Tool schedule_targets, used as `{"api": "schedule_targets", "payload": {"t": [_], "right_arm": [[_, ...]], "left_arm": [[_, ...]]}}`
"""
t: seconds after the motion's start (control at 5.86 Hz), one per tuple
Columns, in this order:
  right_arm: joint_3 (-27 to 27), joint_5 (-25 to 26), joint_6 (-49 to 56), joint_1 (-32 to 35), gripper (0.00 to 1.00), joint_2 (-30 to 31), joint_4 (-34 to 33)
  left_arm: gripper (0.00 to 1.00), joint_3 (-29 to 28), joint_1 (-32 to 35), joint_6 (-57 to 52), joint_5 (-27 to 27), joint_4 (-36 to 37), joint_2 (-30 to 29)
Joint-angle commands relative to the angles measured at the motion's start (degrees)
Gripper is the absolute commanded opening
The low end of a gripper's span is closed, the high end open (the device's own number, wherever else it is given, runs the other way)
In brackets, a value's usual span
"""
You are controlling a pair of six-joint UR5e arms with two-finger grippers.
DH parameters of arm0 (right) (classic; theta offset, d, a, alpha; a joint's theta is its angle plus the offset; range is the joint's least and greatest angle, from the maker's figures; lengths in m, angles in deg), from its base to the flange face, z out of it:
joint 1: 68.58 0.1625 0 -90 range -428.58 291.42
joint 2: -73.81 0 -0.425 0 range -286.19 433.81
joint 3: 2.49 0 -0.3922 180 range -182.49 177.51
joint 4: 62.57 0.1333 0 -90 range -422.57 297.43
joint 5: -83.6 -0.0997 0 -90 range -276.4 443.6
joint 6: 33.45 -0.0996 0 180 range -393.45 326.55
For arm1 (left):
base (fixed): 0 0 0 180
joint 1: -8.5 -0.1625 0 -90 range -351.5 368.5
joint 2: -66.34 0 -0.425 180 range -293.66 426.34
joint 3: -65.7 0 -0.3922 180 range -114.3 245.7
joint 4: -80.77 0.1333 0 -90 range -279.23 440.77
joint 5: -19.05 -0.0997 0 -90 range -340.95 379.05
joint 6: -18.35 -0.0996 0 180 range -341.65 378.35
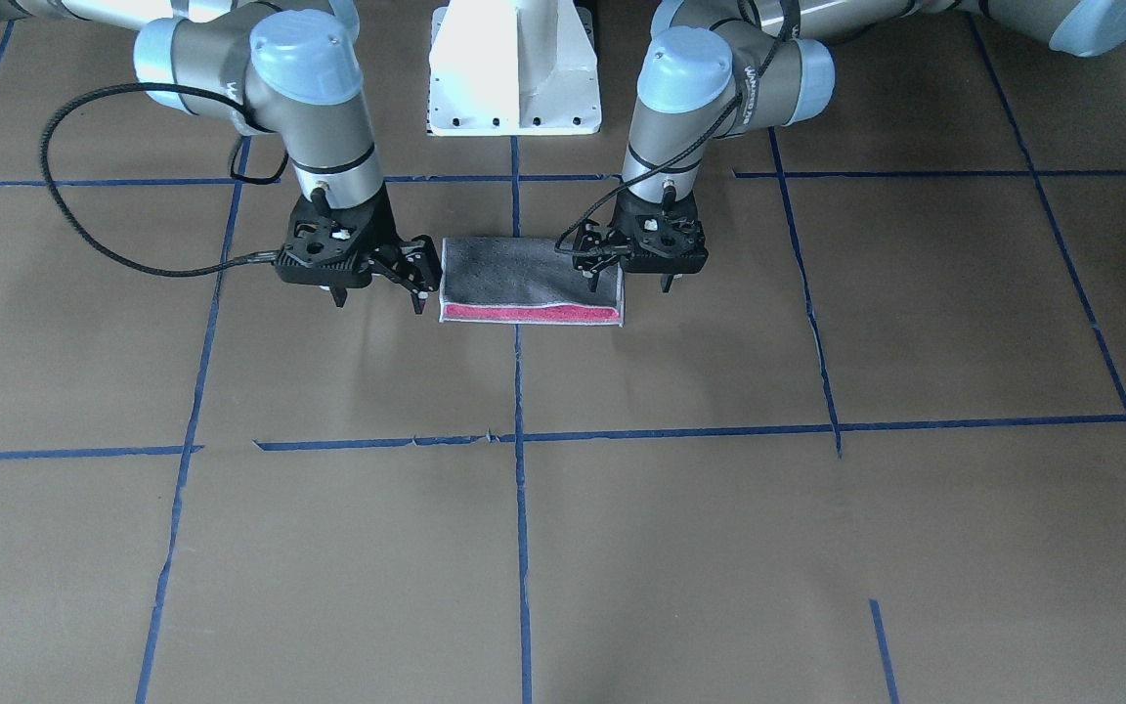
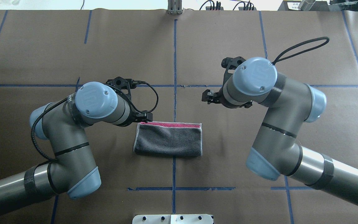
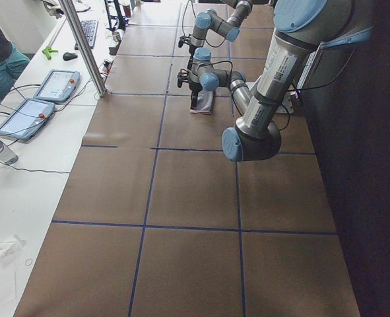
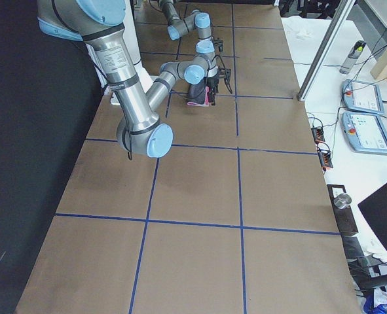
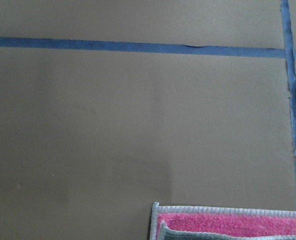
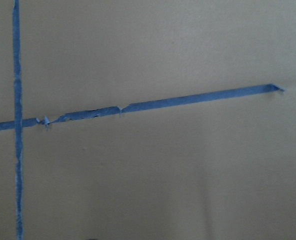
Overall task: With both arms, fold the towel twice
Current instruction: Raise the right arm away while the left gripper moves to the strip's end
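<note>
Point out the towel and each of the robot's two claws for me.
towel point(image 2: 169, 141): overhead view, on its grey top face.
left gripper point(image 1: 627, 284): front-facing view, midway between its fingertips.
right gripper point(image 1: 379, 303): front-facing view, midway between its fingertips.

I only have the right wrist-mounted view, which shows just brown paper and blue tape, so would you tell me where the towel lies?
Observer: The small pink-and-grey terry towel lies flat between both arms, folded once, grey face up.
Operator: Thank you. Where is my right end effector relative to it?
Observer: The right end effector is open beside one short end of the towel, off the cloth.
Operator: And the left one?
Observer: The left end effector is open at the opposite short end, one finger over the cloth and the other past its edge.
</note>
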Motion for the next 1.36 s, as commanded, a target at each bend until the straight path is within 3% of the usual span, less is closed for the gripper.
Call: {"api": "schedule_targets", "payload": {"t": [0.0, 0.17, 0.34, 1.19], "right_arm": [[-1.6, -11.1, 16.9, 10.9, 1.00, 5.6, -0.2], [-1.6, -13.3, 21.9, 14.4, 1.00, 7.9, 0.0], [-1.7, -13.3, 21.9, 14.6, 1.00, 8.1, 0.1], [-1.7, -12.9, 21.9, 14.5, 1.00, 8.4, 0.3]], "left_arm": [[0.98, 0.7, -1.9, 5.6, 0.0, -8.0, 4.7], [0.74, 0.7, -4.6, 12.9, -0.5, -9.4, 4.8], [0.59, 0.7, -5.5, 15.5, -1.4, -9.7, 4.8], [0.57, 0.0, -8.1, 16.2, -2.3, -9.9, 5.0]]}}
